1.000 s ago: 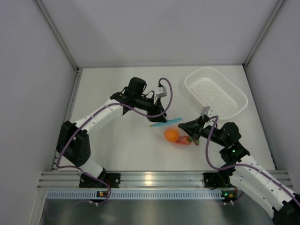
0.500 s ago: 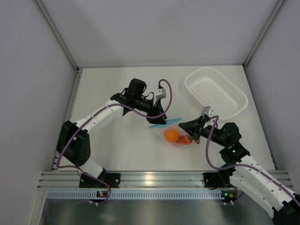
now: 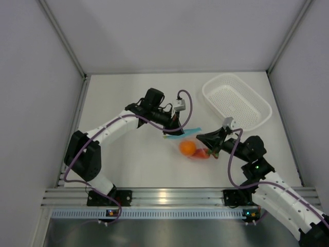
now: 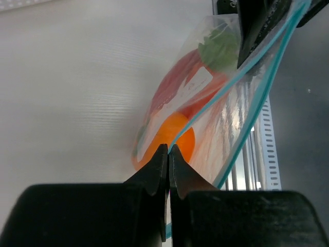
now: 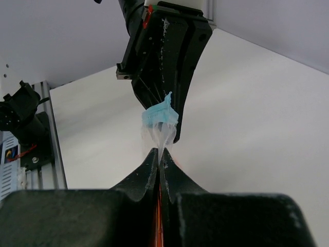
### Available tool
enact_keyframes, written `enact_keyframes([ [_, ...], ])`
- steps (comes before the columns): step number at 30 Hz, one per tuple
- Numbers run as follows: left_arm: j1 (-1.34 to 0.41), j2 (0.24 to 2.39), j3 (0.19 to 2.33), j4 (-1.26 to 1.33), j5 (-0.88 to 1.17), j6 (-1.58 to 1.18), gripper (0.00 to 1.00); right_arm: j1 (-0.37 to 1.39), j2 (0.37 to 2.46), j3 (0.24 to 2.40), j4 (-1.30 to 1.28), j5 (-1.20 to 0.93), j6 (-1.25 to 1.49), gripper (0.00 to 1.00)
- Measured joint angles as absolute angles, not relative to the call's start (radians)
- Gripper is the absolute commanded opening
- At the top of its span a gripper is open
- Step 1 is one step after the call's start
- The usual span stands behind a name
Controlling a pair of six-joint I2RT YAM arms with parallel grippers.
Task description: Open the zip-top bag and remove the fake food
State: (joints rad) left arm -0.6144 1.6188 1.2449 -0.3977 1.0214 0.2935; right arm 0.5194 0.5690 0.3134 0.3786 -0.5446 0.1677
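Zip-top bag [image 3: 193,141] held between both arms, mid-frame.
Jaws of left gripper [image 4: 168,150] and right gripper [image 5: 159,154] each pinch its film.

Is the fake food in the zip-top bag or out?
In: the orange and red pieces show through the zip-top bag, inside its clear plastic.

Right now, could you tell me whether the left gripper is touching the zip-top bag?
Touching. The left wrist view shows the left gripper pinched shut on the zip-top bag, clamping its blue zip edge with no gap.
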Motion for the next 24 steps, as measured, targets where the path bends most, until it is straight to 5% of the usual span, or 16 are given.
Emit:
enact_keyframes([
  [3, -0.618, 1.618, 1.245, -0.392, 0.953, 0.258, 0.0, 0.519, 0.587, 0.314, 0.374, -0.533, 0.167, 0.05],
  [4, -0.62, 1.617, 1.245, -0.389, 0.918, 0.232, 0.0, 0.519, 0.597, 0.314, 0.371, -0.524, 0.167, 0.18],
  [5, -0.622, 1.615, 1.245, -0.388, 0.873, 0.211, 0.0, 0.519, 0.61, 0.314, 0.367, -0.513, 0.169, 0.21],
  [12, -0.617, 1.539, 1.228, -0.386, 0.486, 0.023, 0.0, 0.519, 0.76, 0.415, 0.266, -0.399, 0.203, 0.31],
  [14, -0.617, 1.494, 1.216, -0.388, 0.358, -0.046, 0.0, 0.519, 0.803, 0.459, 0.242, -0.361, 0.237, 0.43],
  [24, -0.68, 1.349, 1.181, -0.383, -0.194, -0.413, 0.0, 0.519, 0.951, 0.603, 0.143, -0.236, 0.497, 0.56],
])
